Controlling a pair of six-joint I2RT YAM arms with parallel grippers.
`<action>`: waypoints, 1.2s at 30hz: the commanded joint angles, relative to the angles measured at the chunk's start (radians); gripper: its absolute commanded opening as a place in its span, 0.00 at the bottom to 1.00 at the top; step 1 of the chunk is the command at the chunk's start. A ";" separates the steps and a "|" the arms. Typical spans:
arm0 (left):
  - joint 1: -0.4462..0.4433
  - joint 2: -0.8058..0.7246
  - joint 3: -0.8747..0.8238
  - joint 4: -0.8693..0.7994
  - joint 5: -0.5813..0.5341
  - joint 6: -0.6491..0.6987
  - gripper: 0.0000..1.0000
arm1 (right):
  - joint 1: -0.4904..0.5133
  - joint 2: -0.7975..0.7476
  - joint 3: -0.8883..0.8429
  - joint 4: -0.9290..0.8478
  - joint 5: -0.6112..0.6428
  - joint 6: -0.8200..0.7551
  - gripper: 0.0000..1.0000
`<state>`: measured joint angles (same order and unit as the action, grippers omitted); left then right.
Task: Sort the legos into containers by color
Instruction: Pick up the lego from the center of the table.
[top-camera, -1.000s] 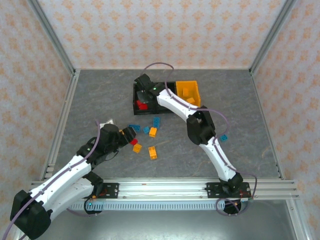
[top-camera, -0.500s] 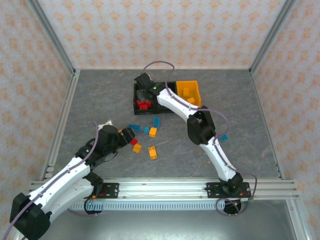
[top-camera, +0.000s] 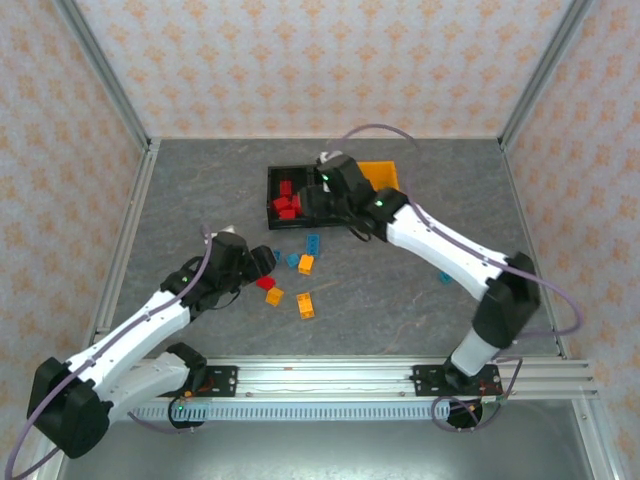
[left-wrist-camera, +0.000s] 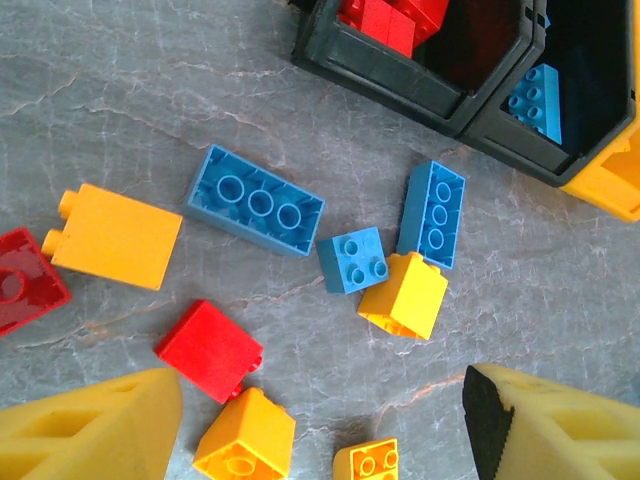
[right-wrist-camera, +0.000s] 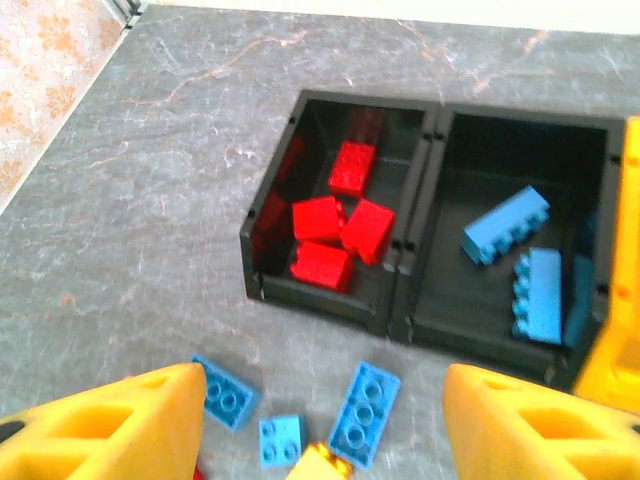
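Note:
The containers sit at the back: a black bin holding red legos, a middle black bin holding blue legos, and an orange bin. Loose legos lie in front of them: a long blue one, a small blue one, a yellow one, a red one and an orange one. My left gripper hangs open over this scatter, holding nothing. My right gripper is open and empty, above the floor just in front of the black bins.
One blue lego lies apart at the right, beside my right forearm. An orange brick lies nearest the front rail. Patterned walls close in three sides. Bare grey floor stretches to the left and the far right.
My right gripper opened over the left black bin, left a red brick there, and drew back toward the bins' front, its elbow swinging right. My left gripper crept slightly forward over the loose bricks.

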<state>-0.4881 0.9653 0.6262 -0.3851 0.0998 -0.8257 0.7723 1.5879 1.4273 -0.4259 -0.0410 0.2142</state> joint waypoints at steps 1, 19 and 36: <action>0.003 0.054 0.051 0.030 0.038 0.070 0.76 | -0.006 -0.057 -0.161 0.047 0.005 0.085 0.67; 0.043 0.051 0.085 0.051 0.215 0.163 0.79 | 0.008 0.151 -0.271 0.242 -0.046 0.356 0.78; 0.060 0.006 -0.007 0.077 0.208 0.139 0.79 | 0.028 0.450 -0.034 0.113 0.026 0.418 0.64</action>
<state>-0.4374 0.9916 0.6312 -0.3061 0.3073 -0.6827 0.7898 2.0121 1.3724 -0.2470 -0.0704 0.6083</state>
